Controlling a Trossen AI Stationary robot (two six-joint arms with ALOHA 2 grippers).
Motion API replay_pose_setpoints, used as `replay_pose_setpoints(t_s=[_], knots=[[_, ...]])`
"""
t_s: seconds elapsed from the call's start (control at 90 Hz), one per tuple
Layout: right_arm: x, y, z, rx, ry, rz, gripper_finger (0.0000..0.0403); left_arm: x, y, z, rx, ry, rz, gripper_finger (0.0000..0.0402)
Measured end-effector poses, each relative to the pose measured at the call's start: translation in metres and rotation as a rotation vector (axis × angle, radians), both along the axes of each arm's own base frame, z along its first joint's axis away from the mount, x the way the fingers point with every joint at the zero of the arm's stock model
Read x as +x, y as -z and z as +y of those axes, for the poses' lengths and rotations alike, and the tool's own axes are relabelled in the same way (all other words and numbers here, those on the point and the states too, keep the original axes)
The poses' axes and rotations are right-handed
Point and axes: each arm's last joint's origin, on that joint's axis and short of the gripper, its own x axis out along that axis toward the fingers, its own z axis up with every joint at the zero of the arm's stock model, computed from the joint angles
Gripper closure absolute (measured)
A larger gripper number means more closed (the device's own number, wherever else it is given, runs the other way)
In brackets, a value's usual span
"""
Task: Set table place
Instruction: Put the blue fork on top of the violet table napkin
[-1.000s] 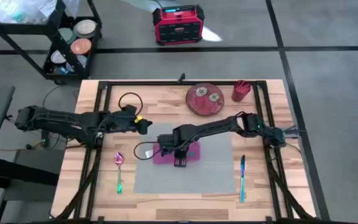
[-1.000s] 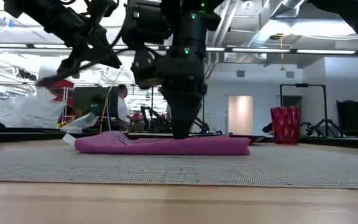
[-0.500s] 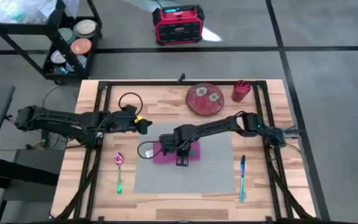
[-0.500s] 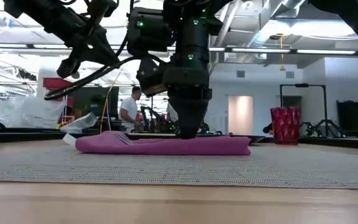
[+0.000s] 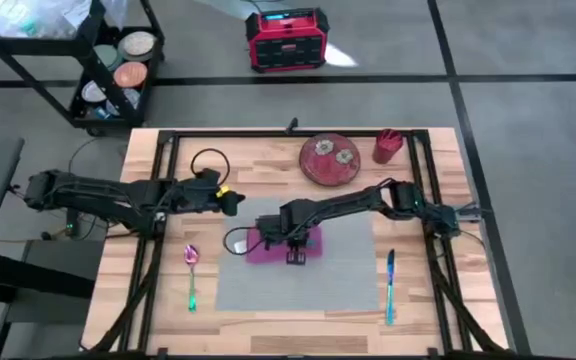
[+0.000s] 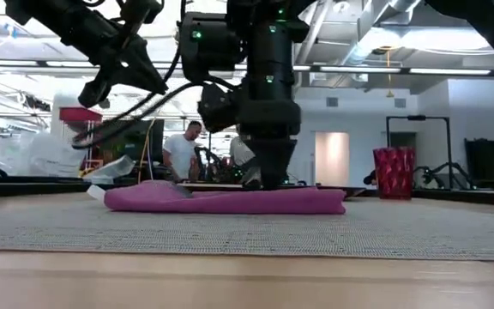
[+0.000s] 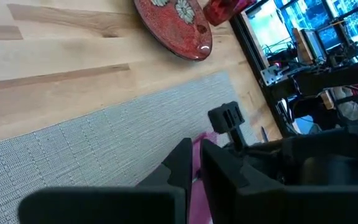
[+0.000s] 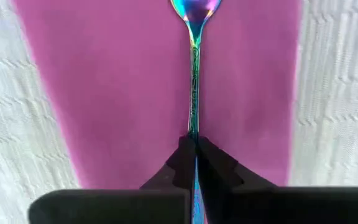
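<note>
Over the magenta napkin [image 5: 284, 244], right gripper [image 5: 295, 254] lowered, fingers pinched tight on the thin iridescent handle of a fork [image 8: 194, 93]; tines end not fully seen in the wrist view, only a rainbow-tinted neck widening toward the far end. Fork long axis runs 9-to-3 in the high view, handle toward 3, lying flat along the napkin.

Napkin: soft cloth, folded into a low rectangle, smooth surface, resting on the left-centre part of the grey placemat [image 5: 348, 270]. Placemat: large thin rectangle, fine woven ribbed texture, flat on the table [image 5: 258, 165], long axis 9-to-3, filling the centre toward the 6 o'clock edge. Table top of pale wood planks, black rails along its sides.

Left gripper [image 5: 236, 202] held above the table at about 10 o'clock from the napkin, just off the placemat's corner; fingers nearly together, nothing between them.

Spoon [image 5: 192, 274], iridescent metal, at 9 o'clock of the placemat, bowl toward 12. Knife [image 5: 390, 285], bluish metal, at 3 o'clock on the placemat's edge, axis 12-to-6. Round red plate [image 5: 329, 159] with flower motifs at 12 o'clock; red faceted cup [image 5: 387, 146] just beside it toward 3.
</note>
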Motion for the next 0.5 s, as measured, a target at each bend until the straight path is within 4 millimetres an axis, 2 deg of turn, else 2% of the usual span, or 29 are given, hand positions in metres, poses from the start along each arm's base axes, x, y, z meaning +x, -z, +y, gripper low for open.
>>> replay_pose_setpoints(t_s=[0.4,0.5], knots=[[0.0013,0.0000,0.0004,-0.003,-0.150,-0.010,0.0403,0.0000,0.0000,0.0002,0.010,0.005,0.004,0.0386],[0.0016,-0.0001,0.0018,0.045,-0.178,-0.014,0.0399,0.0000,0.0000,0.0002,0.009,0.005,0.004,0.0386]])
